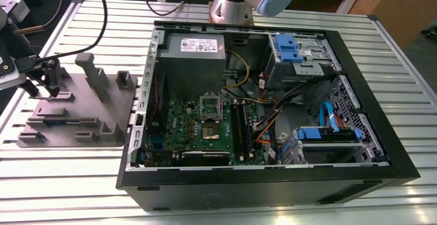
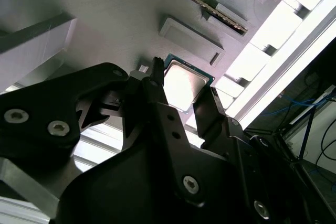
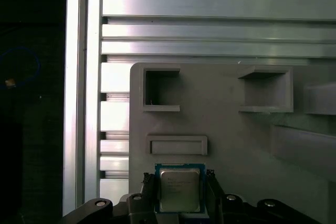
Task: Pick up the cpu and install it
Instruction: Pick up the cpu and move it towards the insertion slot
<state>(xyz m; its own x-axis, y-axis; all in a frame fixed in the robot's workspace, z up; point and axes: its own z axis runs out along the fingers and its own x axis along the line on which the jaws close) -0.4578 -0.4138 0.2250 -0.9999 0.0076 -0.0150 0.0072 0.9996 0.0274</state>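
The cpu [image 3: 179, 190], a small square chip with a silvery top and a green rim, sits between my two black fingertips, low over the grey plastic plate [image 3: 226, 140]. My gripper [image 3: 179, 178] is shut on the cpu, one finger against each of two opposite edges. In the second wrist view the cpu [image 2: 184, 83] shows bright between the same fingers of the gripper [image 2: 185, 88]. In the exterior view my gripper [image 1: 42, 89] stands at the far corner of the plate [image 1: 68, 128], on the exterior view's left. The green motherboard [image 1: 204, 128] lies inside the open computer case [image 1: 273, 184].
Upright grey blocks [image 1: 92, 74] rise from the plate close to the gripper. The case holds a grey metal box [image 1: 194, 48], blue drive brackets [image 1: 290, 48] and orange and blue cables [image 1: 328, 117]. The arm's base [image 1: 232, 5] stands behind the case on the slatted metal table [image 1: 68, 184].
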